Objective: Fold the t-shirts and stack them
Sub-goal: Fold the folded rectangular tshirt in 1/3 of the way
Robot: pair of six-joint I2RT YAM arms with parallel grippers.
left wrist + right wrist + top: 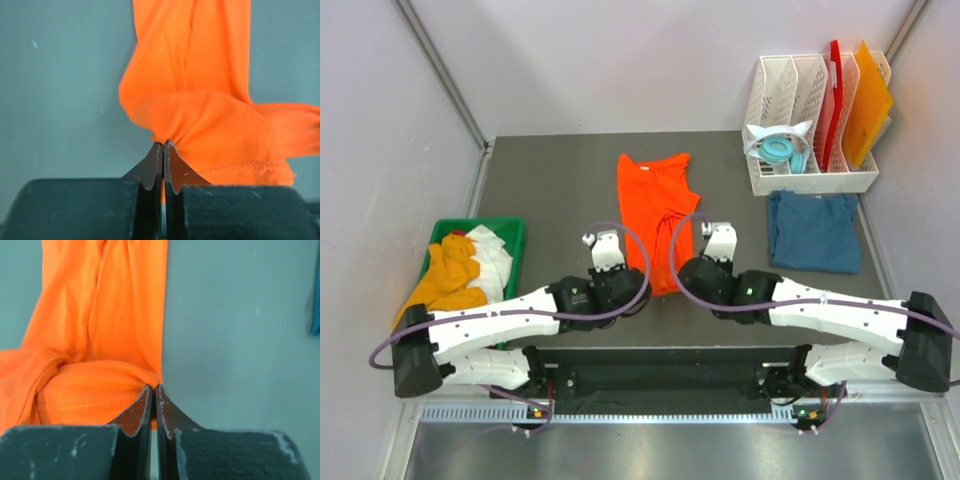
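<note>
Table (550,180) space is taken at its middle by the bright orange t-shirt (653,205), which is laid out as a narrow strip. The dark blue t-shirt (813,230) is seen well apart at the right, lying flat. More shirts are heaped in the green bin (510,235) at the left edge.

The orange shirt's near hem is pinched at both corners. The left gripper (163,150) is clamped on the left corner and the right gripper (154,392) on the right corner. In each wrist view the jaws are pressed together with cloth bunched just beyond them.

The step in hand is judged to be a fold of the near hem up toward the collar. For a clean fold:
- Both corners are best raised level and carried far together, so that the hem is kept straight.
- The cloth between the grippers should be held lightly taut, and neither corner should be let go early.
- The hem is best set down square over the far part before release.

The shirt's long axis is run near to far, slightly tilted. The collar is pointed to the far side and the stitched hem to the arms.
</note>
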